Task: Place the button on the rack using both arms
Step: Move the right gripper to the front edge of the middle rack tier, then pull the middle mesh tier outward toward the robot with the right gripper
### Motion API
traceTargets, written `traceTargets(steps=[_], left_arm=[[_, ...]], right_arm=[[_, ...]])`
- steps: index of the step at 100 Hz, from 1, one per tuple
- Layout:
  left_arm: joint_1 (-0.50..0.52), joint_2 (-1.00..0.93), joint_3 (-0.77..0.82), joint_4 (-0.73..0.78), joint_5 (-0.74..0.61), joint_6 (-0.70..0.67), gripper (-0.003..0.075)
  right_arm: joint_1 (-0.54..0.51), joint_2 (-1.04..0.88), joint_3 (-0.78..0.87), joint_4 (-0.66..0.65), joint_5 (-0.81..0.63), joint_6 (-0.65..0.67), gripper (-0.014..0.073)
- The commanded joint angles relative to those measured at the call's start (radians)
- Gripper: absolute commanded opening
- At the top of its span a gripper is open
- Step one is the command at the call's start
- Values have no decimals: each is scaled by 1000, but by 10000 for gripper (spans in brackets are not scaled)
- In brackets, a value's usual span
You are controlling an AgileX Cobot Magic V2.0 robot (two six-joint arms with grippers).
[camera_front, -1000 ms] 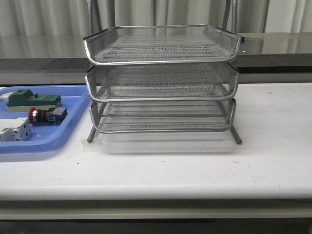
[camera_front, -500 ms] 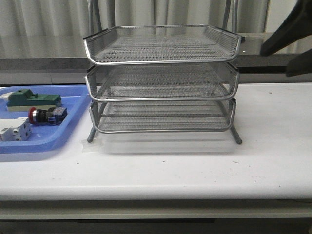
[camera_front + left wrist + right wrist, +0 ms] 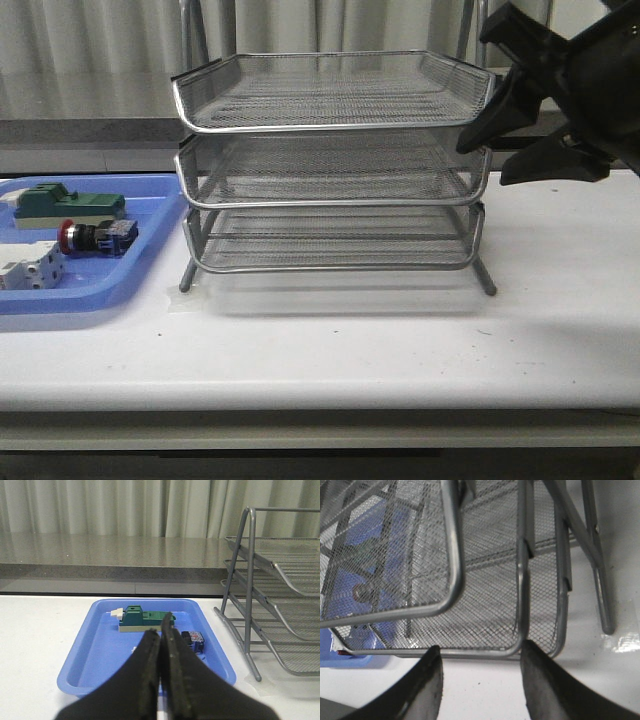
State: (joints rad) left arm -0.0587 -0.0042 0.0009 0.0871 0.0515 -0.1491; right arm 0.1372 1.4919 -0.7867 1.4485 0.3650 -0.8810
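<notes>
Just 1 button [image 3: 95,236], 1 rack [image 3: 330,170] w/ 3 tiers.

No text or label is legible anywhere.

right arm [image 3: 570,80] is bulky, matte black and angular; both grippers' fingers [image 3: 150,680] are black, tapered wedges.
</notes>
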Motion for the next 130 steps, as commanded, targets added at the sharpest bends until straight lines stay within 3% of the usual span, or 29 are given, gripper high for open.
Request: traceTargets(steps=[1, 50, 60, 77, 84, 109, 130], left_arm=[[3, -34, 44, 0, -84, -9, -20], [3, -34, 44, 0, -84, -9, -20], [3, -34, 44, 0, -84, -9, -20], [3, -34, 44, 0, -84, -9, -20], [3, -34, 44, 0, -84, -9, -20], [3, -34, 44, 0, -84, -9, -20], [3, -34, 44, 0, -84, -9, -20]], right_arm=[[0, 13, -64, 38, 12, -26, 379], [0, 149, -143, 38, 10, -26, 377], [0, 150, -143, 38, 7, -26, 288], [0, 150, -142, 38, 8, -26, 5], [0, 150, -140, 38, 10, -26, -56], [0, 143, -114, 25, 55, -26, -60], [0, 75, 17, 5, 57, -27, -60]])
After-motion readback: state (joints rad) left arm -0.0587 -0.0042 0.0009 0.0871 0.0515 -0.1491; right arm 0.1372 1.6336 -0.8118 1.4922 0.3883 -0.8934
